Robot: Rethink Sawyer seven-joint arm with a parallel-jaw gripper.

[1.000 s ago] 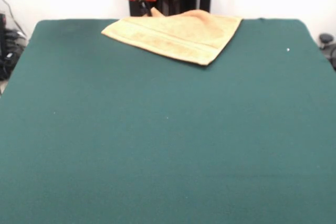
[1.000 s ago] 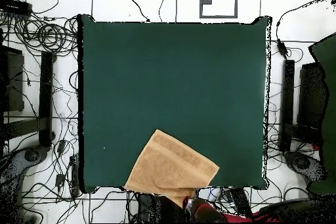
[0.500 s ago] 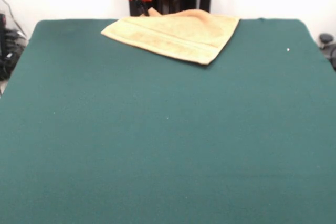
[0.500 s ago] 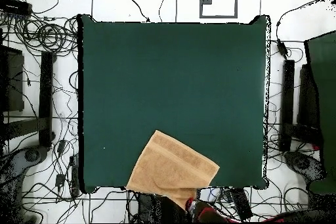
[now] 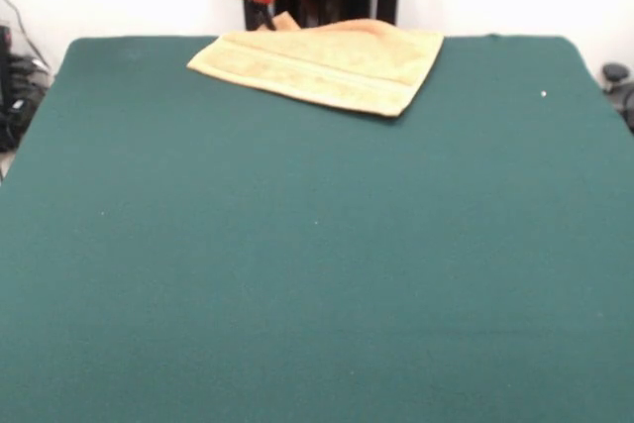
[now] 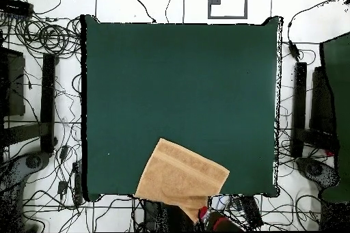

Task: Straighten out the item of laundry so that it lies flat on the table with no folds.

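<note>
Mostly bare, the bench point(image 5: 297, 274) carries the towel point(image 5: 327, 64) at 12 o'clock in the front view, its far corner over the edge. At that corner the gripper point(image 5: 267, 19) seems mid-pull; its fingers are clenched on the cloth. Next likely: drawing cloth inward.

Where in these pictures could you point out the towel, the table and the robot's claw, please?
towel point(image 5: 327, 68): front view, on its flat middle below the ribbed band.
table point(image 5: 317, 274): front view, on bare green cloth.
claw point(image 5: 264, 19): front view, on the dark tip under the red collar, at the towel's far edge.
</note>
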